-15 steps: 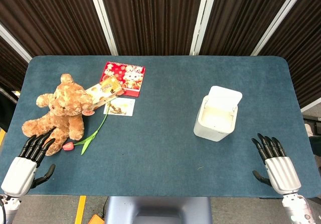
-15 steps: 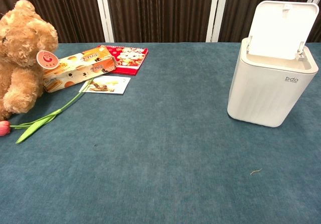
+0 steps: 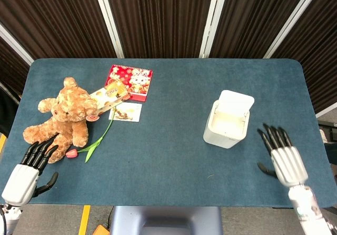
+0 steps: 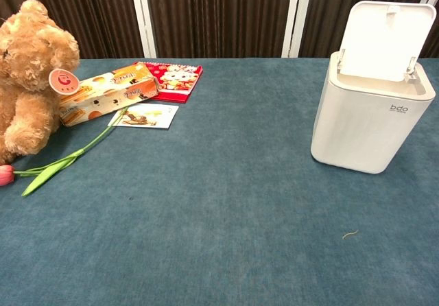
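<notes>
Landmark: the teddy bear (image 3: 64,116), seated at the left end of the table (image 3: 168,172). Snack box (image 3: 108,98) touches the bear's right side; packet (image 3: 129,81) behind and right of the box; card (image 3: 126,111) just right of the bear. Tulip (image 3: 89,146) lies in front-right of the bear. Left hand (image 3: 27,169) sits in front of the bear, fingertips near its leg. Bin (image 3: 227,120) stands far right of the bear, lid up; right hand (image 3: 283,158) farther right, just beside the bin.

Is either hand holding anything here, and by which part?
Nothing is held. The left hand lies open near the teddy bear; the right hand is open beside the white bin.
</notes>
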`<state>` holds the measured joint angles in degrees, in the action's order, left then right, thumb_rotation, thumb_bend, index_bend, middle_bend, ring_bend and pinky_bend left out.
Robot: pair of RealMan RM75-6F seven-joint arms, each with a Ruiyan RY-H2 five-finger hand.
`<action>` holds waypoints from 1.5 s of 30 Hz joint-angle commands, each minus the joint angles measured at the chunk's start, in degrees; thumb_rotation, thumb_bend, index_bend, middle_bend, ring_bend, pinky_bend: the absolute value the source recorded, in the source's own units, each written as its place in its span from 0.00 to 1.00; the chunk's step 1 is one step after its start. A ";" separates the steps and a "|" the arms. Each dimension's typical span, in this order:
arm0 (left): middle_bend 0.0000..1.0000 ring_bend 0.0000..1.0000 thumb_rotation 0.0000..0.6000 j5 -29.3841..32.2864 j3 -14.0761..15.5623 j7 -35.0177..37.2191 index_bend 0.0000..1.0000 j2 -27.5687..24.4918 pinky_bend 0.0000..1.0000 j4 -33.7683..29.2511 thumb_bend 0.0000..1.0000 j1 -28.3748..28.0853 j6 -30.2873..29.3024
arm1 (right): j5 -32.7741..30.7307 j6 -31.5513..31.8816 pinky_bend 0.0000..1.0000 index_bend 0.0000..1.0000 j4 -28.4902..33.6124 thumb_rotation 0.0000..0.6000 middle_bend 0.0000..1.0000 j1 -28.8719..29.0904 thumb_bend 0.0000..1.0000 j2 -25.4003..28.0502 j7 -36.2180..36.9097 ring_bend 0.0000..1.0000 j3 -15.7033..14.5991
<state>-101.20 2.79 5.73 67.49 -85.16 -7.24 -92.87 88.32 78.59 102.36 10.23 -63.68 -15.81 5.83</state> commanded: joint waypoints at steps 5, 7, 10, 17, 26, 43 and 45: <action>0.00 0.00 1.00 0.65 -0.23 -0.33 0.00 0.17 0.00 -0.09 0.44 -0.08 0.54 | -25.37 -15.55 1.00 0.03 12.77 1.00 1.00 14.40 0.54 8.02 -16.92 1.00 11.85; 0.00 0.00 1.00 1.19 -0.31 -0.44 0.00 0.04 0.00 -0.20 0.44 -0.15 1.05 | -32.16 -18.22 1.00 0.04 13.50 1.00 1.00 17.98 0.55 9.63 -21.54 1.00 12.94; 0.00 0.00 1.00 1.84 -0.52 -0.54 0.00 -0.21 0.00 -0.57 0.44 -0.29 1.61 | -41.97 -19.49 1.00 0.05 13.20 1.00 1.00 23.03 0.56 10.39 -27.59 1.00 13.90; 0.00 0.00 1.00 2.05 -0.62 -0.13 0.00 -0.54 0.00 -0.74 0.44 -0.07 1.24 | -55.03 -22.50 1.00 0.13 8.92 1.00 1.00 31.80 0.57 9.36 -31.27 1.00 13.83; 0.00 0.00 1.00 2.34 -0.93 -0.23 0.00 -0.54 0.00 -0.79 0.44 0.42 0.40 | -59.26 -25.43 1.00 0.25 8.34 1.00 1.00 36.14 0.57 10.27 -29.87 1.00 10.78; 0.00 0.00 1.00 0.89 -0.41 -1.11 0.00 -0.24 0.00 -0.86 0.44 0.73 -0.12 | -47.89 -22.97 1.00 0.31 13.10 1.00 1.00 32.91 0.57 13.59 -21.24 1.00 4.75; 0.00 0.00 1.00 0.95 -0.35 -1.61 0.00 -0.18 0.00 -1.00 0.44 0.73 0.14 | -44.76 -22.45 1.00 0.30 14.34 1.00 1.00 31.73 0.57 13.97 -21.24 1.00 3.06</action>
<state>-100.29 2.41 4.33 67.29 -86.08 -6.50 -92.87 39.91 55.16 114.63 43.89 -50.76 -38.07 11.03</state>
